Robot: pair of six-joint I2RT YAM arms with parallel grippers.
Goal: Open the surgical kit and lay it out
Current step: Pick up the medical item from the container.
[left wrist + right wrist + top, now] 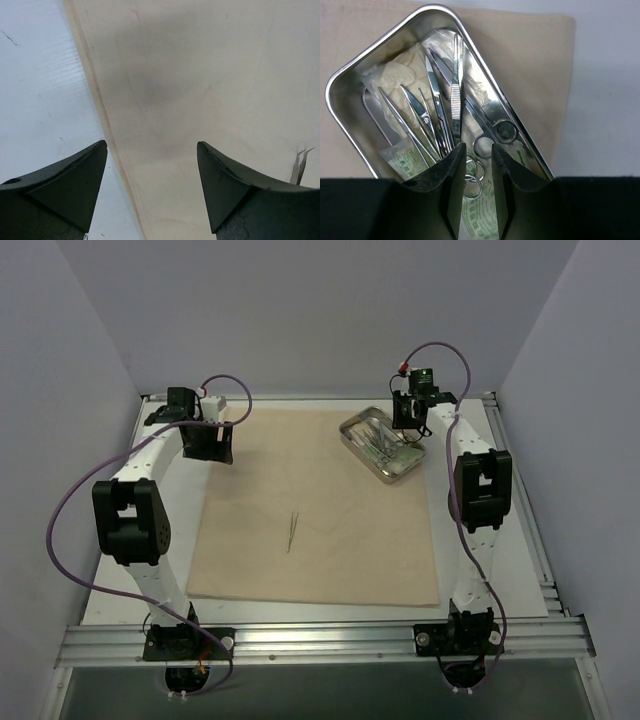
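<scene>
Surgical kit tray (342, 107) is seen just ahead of the right gripper (477, 147), whose fingers are narrowly parted and empty. Its scissor-handled forceps (485, 111), judged light, stiff and slippery, are best pinched across the shank. The left gripper (151, 145) is spread wide over the cloth (225, 75).

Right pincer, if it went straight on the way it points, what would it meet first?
Probably the ring handles lying in the steel tray, directly ahead of the right pincer; depth is hard to judge.
</scene>
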